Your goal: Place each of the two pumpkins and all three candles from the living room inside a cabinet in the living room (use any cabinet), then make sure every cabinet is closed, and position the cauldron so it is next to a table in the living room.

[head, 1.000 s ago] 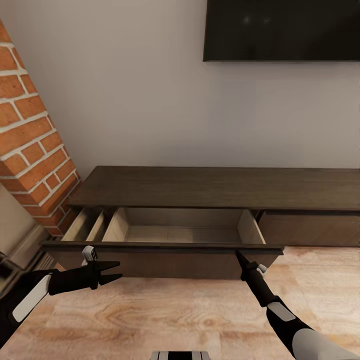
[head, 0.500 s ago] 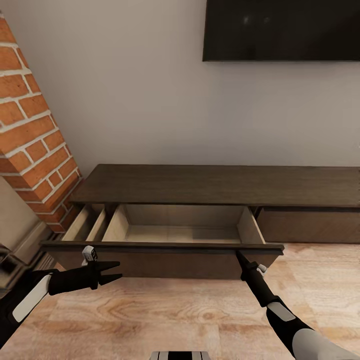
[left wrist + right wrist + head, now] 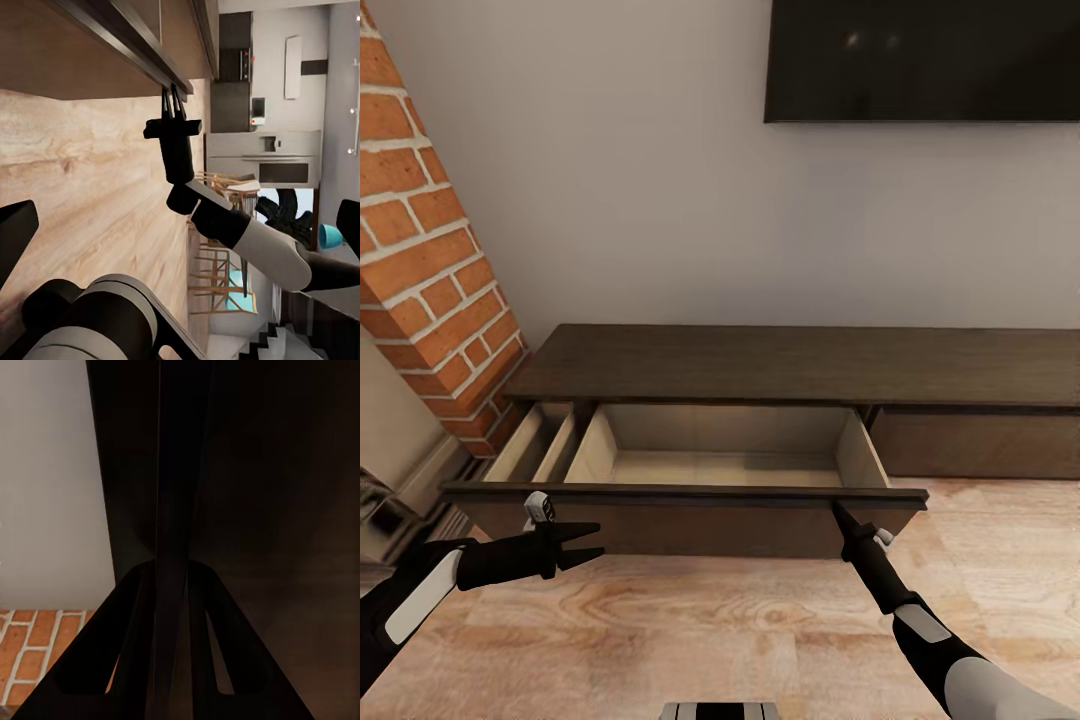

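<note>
The long dark brown cabinet (image 3: pixel 800 365) stands against the wall. Its left drawer (image 3: pixel 690 495) is pulled out, and the pale wood inside is bare. My right gripper (image 3: pixel 837 511) is shut, its tip resting at the top edge of the drawer front near the right end; the left wrist view shows my right gripper (image 3: pixel 173 96) there too. My left gripper (image 3: pixel 588 541) hangs open in front of the drawer front, near its left end, holding nothing. The pumpkins, candles, cauldron and table are out of view.
A brick column (image 3: pixel 430 260) rises left of the cabinet, with a grey object (image 3: pixel 385 510) on the floor below it. A dark screen (image 3: pixel 920 60) hangs on the wall. The cabinet's right drawer front (image 3: pixel 980 445) is closed. Wood floor (image 3: pixel 740 630) lies under both arms.
The view has drawn back slightly from the cabinet, while the drawer front stays at my grippers. The drawer stands a little further out than before.
</note>
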